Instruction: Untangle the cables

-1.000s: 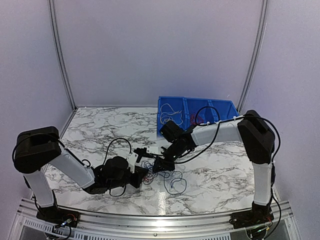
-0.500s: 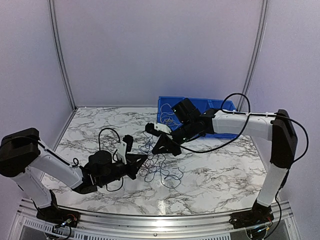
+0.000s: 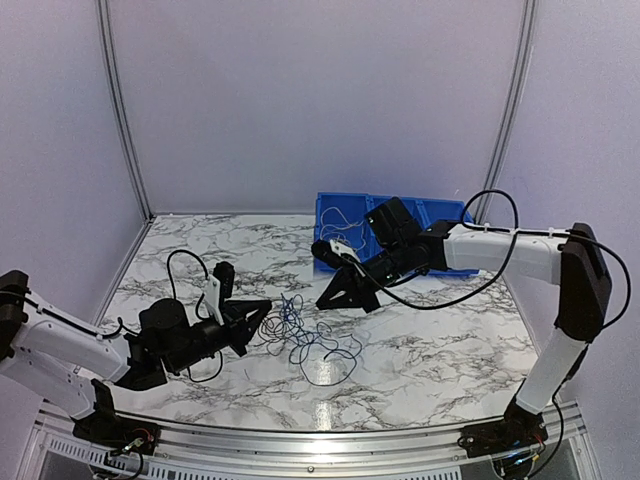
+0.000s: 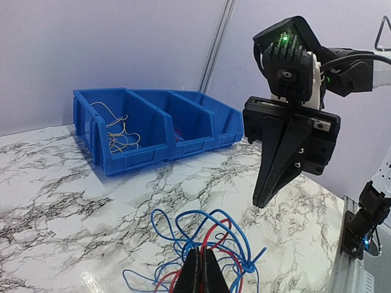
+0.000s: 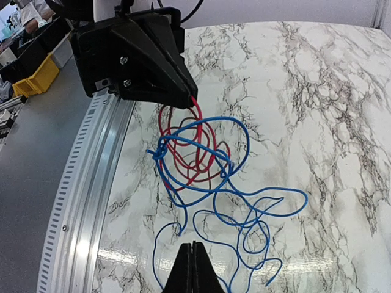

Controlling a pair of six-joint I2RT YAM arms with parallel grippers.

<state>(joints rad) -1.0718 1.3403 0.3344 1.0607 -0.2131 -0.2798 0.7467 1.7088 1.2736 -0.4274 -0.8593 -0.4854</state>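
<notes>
Just past the left claw (image 3: 263, 307), which pinches a red strand (image 5: 196, 119), the cables (image 3: 310, 340) hang in the air near the closed, empty-looking right claw (image 3: 326, 301); light and floppy, so grab a loose blue loop (image 5: 245, 143).

The cables (image 5: 201, 162) are red and blue. The table (image 3: 450, 350) is white marble veined in dark grey. The bins (image 4: 140, 155) are bright blue, the left gripper (image 3: 266, 304) and right gripper (image 3: 322, 302) black.
</notes>
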